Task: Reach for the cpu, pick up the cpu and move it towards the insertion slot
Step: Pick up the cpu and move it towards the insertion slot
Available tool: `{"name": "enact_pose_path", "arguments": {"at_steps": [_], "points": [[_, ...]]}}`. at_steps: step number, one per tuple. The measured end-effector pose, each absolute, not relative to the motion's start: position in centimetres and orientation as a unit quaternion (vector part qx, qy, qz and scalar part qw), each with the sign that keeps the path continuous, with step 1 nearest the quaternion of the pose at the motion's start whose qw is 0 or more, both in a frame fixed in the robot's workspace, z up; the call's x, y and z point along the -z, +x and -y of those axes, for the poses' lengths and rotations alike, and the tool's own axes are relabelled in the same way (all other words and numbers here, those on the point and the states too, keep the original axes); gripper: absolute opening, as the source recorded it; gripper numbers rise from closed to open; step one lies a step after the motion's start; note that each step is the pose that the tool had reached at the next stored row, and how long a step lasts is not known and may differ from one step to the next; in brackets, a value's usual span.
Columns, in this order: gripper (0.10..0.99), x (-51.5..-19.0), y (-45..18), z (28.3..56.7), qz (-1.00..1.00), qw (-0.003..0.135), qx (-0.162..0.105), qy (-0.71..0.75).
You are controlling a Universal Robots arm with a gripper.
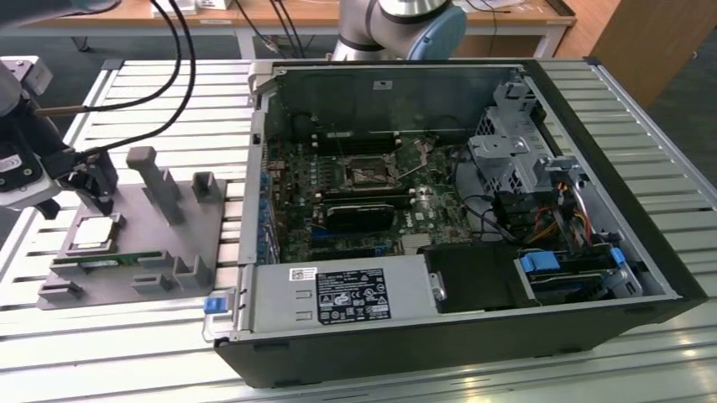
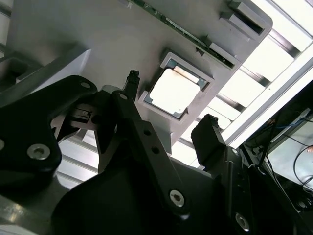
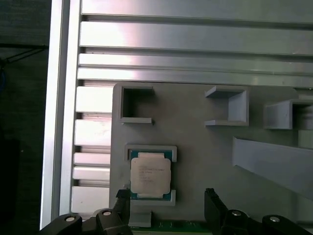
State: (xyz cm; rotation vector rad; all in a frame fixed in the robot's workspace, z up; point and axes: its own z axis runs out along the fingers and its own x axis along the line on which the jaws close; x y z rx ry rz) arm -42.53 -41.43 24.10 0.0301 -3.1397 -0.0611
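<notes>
Exterior view, from its left: black two-finger gripper (image 1: 96,197) on the grey arm hangs low over the far-left part of the flat grey plastic tray (image 1: 140,239), which lies on the ribbed aluminium table (image 1: 146,84). The small square silvery-grey cpu (image 1: 94,234) sits flat in its shallow pocket on that tray, just beside and below the fingertips, not lifted. A long thin green memory stick (image 1: 99,261) lies in the tray just beside the cpu.

Towards the exterior view's right, well apart from the tray, is the open black computer case (image 1: 448,353), lying on its side. Inside it sits the small square black insertion slot with a silver frame (image 1: 365,174); a larger black rectangular block (image 1: 361,216) lies just beside it.

In both wrist views the gripper (image 3: 166,196) (image 2: 170,100) has its fingers spread wide. One finger (image 3: 123,198) (image 2: 131,81) is near a corner of the cpu (image 3: 150,175) (image 2: 174,91). The other finger (image 3: 211,196) (image 2: 208,134) stands apart over bare tray (image 3: 195,156) (image 2: 98,29). Nothing is clamped, and I cannot tell whether the near finger touches the chip.
</notes>
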Motion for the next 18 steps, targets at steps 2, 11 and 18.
{"name": "enact_pose_path", "arguments": {"at_steps": [2,11,18], "points": [[0.706,-23.8,-42.6,41.4,1.0,0.001,0.019,0.01],[0.706,-22.9,-42.7,41.5,1.0,-0.002,0.02,0.01],[0.706,-22.1,-43.4,41.5,1.0,-0.003,0.02,0.012]]}}
